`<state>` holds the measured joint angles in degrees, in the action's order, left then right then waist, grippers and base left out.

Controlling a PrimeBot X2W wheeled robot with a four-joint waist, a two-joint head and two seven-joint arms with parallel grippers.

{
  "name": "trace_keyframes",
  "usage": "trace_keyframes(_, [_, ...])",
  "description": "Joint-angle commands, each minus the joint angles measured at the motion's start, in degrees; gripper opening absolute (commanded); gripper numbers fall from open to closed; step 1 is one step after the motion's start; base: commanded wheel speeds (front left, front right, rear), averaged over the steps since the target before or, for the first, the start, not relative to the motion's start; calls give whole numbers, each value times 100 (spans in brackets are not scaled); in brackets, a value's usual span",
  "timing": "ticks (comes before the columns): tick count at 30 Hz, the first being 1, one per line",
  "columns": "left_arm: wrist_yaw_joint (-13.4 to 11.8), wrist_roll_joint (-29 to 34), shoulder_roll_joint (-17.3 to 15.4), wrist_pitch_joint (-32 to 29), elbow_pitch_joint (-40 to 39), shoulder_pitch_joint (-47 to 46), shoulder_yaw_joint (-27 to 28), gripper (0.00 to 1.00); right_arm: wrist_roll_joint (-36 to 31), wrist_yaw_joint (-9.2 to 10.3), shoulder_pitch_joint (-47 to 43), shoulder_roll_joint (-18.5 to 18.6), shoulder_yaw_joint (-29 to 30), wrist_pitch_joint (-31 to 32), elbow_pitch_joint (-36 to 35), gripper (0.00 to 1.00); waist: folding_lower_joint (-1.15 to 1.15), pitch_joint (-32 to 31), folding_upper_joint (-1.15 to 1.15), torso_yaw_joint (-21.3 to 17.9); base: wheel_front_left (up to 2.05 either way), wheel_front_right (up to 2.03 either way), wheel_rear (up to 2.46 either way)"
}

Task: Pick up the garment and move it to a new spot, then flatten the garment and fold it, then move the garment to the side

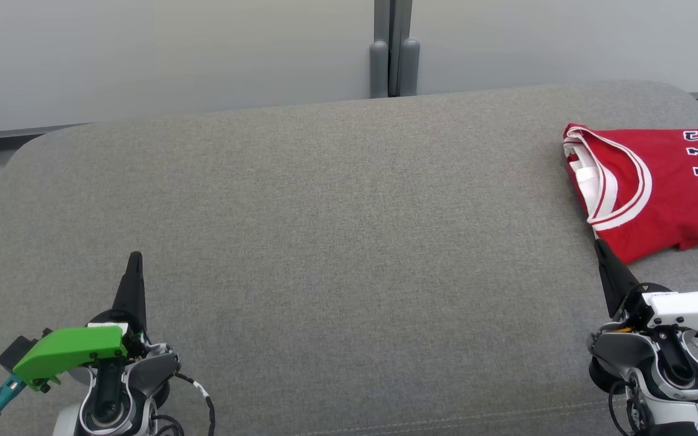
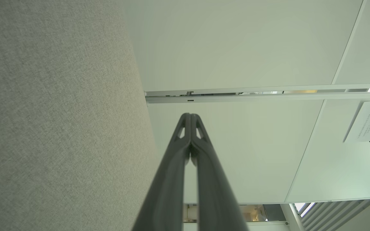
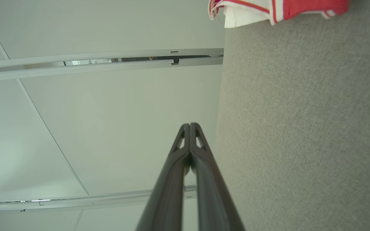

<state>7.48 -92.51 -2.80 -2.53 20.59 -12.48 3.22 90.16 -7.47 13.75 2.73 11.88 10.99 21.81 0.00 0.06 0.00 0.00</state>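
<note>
The garment point(image 1: 658, 184) is a red jersey with white trim and dark lettering, folded into a compact rectangle at the far right of the grey padded surface point(image 1: 337, 242). Its edge also appears at the top of the right wrist view, garment point(image 3: 300, 8). My right gripper point(image 1: 598, 245) is shut and empty, its tips just short of the jersey's near edge. My left gripper point(image 1: 135, 257) sits at the lower left, shut on nothing, far from the jersey. In both wrist views the fingers are pressed together: left gripper point(image 2: 190, 115), right gripper point(image 3: 189, 125).
Pale wall panels point(image 1: 173, 54) stand behind the surface, with a grey post point(image 1: 392, 54) at the middle of the back edge. The surface's rounded corners fall away at the far left and far right.
</note>
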Motion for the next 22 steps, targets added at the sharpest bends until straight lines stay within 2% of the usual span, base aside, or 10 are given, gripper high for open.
trace_keyframes(1, [24, 9, -2, -33, -15, -82, 5, 0, 24, -4, 54, 28, 4, 5, 7, 0, 0, 0, 0, 0, 0, 0, 0])
trace_keyframes(22, [24, 9, -2, -33, -17, -81, 6, 0, 25, -4, 54, 28, 4, 4, 7, 0, 0, 0, 0, 0, 0, 0, 0])
